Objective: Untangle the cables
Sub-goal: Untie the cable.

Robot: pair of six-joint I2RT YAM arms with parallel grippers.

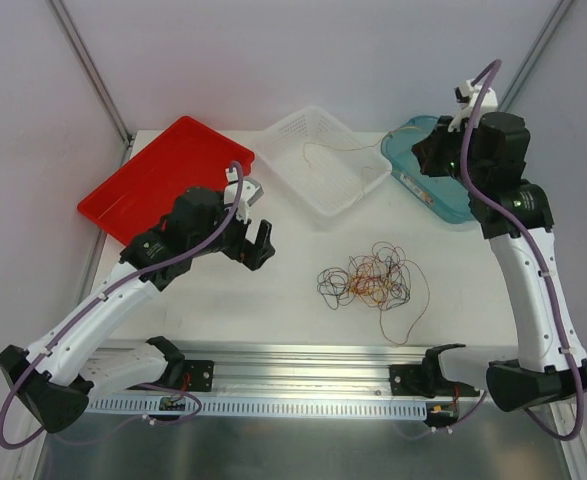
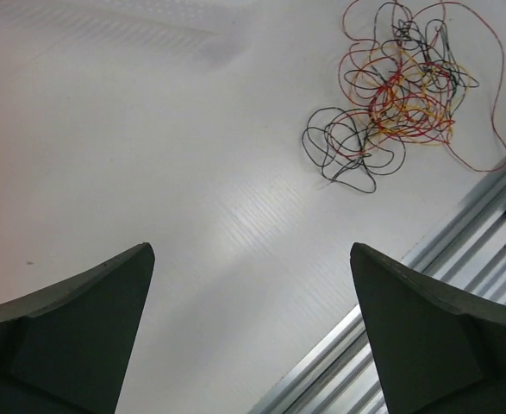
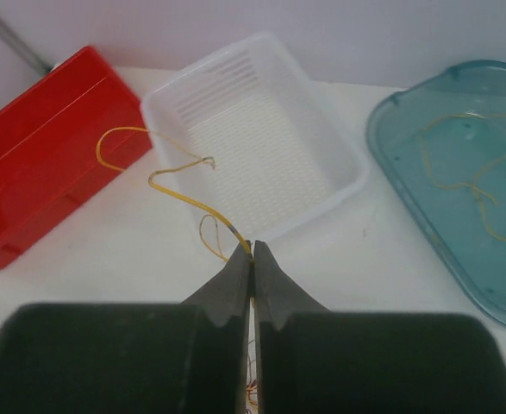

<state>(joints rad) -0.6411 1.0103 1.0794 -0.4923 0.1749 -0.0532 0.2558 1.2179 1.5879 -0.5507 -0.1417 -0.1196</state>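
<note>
The right pincer (image 3: 253, 252) was clamped on one thin yellow wire (image 3: 192, 203) trailing across the white plastic basket (image 3: 343, 177), seemingly to sort it apart, while the left pincer (image 2: 251, 252) gaped empty near the red, yellow and black cable tangle (image 2: 390, 86) on the table (image 2: 149, 129).

A robotics lab bench: a white corrugated-plastic tabletop (image 1: 223, 300) boxed in by plain pale walls (image 1: 303, 50), with a slotted aluminium mounting rail (image 1: 303, 376) across the bottom of the frame.

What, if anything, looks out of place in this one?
Nothing damaged or spilled. The right gripper pinches a yellow cable that trails over the white basket; a second cable lies in the teal tray, and the tangle sits on the table.
</note>
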